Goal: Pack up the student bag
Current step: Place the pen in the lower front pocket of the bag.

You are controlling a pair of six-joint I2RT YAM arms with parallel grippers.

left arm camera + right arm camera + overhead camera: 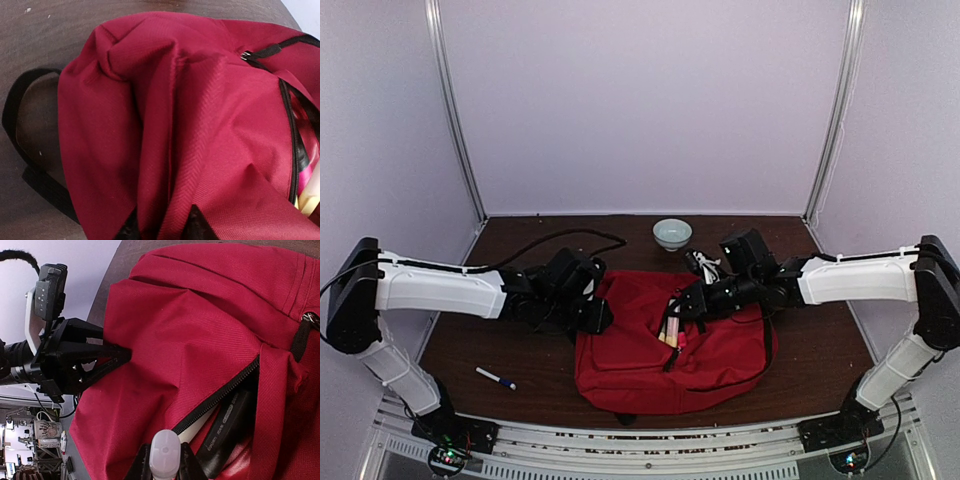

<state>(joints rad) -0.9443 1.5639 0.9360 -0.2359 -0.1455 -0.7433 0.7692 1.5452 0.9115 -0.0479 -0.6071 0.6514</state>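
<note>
Backpack of red fabric (670, 350), with black zippers and straps, lies flat in the middle of the dark brown wooden counter (820, 350), between the two arms. Its zippered opening (220, 397) gapes on the upper face, and a black flat item with pale lettering (231, 422) sits inside it. Pink and pale yellow things (307, 192) also show through the slit in the left wrist view.

The left pincer (162, 229) is closing on a raised fold of the backpack's cloth at its left upper edge, its two dark fingers (197, 224) on either side of the ridge. From the right wrist the same left pincer (112, 357) is seen closing on the fabric edge.

The right pincer (165, 467) hangs just over the opening, clamped narrowly around a white round-ended stick (165, 452) that points toward the slit.

A black strap loop (17, 120) lies on the counter beside the backpack. A small pale ceramic bowl (672, 233) stands near the far edge, a white pen with a blue cap (496, 378) lies near the front left, and a black cable (565, 238) curls behind the left arm.
</note>
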